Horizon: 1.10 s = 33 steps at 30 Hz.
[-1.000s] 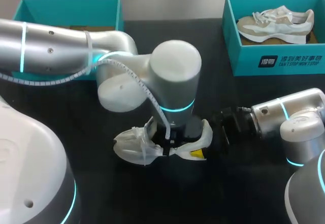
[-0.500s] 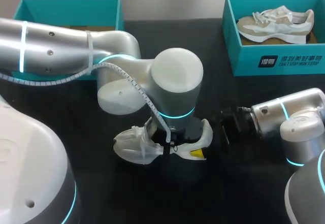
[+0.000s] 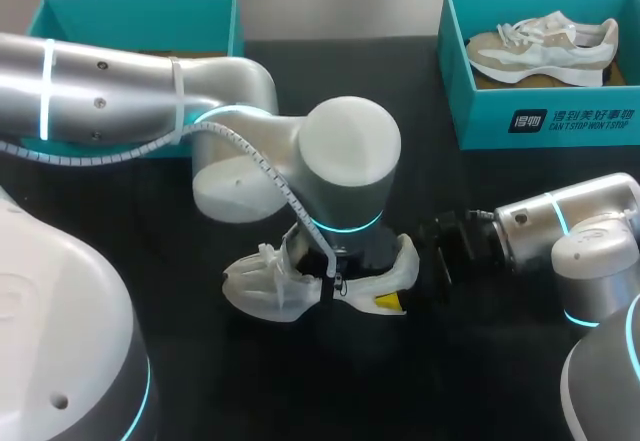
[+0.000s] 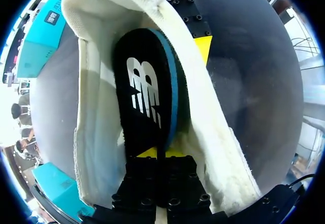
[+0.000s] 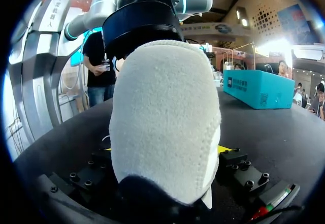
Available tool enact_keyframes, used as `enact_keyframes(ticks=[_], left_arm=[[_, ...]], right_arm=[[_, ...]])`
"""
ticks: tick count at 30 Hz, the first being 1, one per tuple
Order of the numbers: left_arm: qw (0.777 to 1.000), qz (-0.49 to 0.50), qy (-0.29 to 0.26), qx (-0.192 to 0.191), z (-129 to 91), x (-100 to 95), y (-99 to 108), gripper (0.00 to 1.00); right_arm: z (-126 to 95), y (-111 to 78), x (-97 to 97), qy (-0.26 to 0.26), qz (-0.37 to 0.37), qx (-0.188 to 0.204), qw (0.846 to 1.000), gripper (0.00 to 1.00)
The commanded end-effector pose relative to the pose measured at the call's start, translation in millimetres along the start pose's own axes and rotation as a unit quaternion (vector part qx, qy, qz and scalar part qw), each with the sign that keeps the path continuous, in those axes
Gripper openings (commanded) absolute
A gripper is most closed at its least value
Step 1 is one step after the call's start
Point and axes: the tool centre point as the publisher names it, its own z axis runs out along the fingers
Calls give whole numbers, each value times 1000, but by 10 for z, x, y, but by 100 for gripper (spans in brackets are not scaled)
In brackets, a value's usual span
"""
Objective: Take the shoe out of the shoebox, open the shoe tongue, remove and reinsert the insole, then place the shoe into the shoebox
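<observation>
A white shoe (image 3: 265,286) stands upright on the black table, toe to the left. My left gripper (image 3: 335,279) reaches down into its opening. In the left wrist view the left gripper (image 4: 157,153) is shut on the edge of the black, blue-rimmed insole (image 4: 144,97) inside the shoe (image 4: 96,132). My right gripper (image 3: 400,286) holds the heel from the right, one yellow fingertip (image 4: 203,46) pressed to the shoe's outer side. In the right wrist view the heel (image 5: 162,117) fills the space in my right gripper (image 5: 167,170), with the left arm (image 5: 147,21) above it.
A teal shoebox (image 3: 540,121) at the back right holds a second, beige and white shoe (image 3: 540,46). Another teal shoebox (image 3: 60,21) stands at the back left, partly behind my left arm. The bare black table stretches along the front.
My left gripper has closed on the insole. The left arm has shifted a little to the right. The right arm has kept still.
</observation>
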Motion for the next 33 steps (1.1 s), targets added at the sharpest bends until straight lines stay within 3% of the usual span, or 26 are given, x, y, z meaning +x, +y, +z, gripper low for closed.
enact_keyframes(ticks=[1,9,22,33], left_arm=[[1000,-4,14,27,46,-112,49,0],[996,-18,31,86,-138,-91,200,0],[982,-3,63,177,-328,-83,227,0],[978,-1,41,206,-525,-4,93,0]], right_arm=[[11,-14,18,1,1,2,1000,0],[11,-14,18,1,1,2,1000,0],[11,-14,18,1,1,2,1000,0],[11,-14,18,1,1,2,1000,0]])
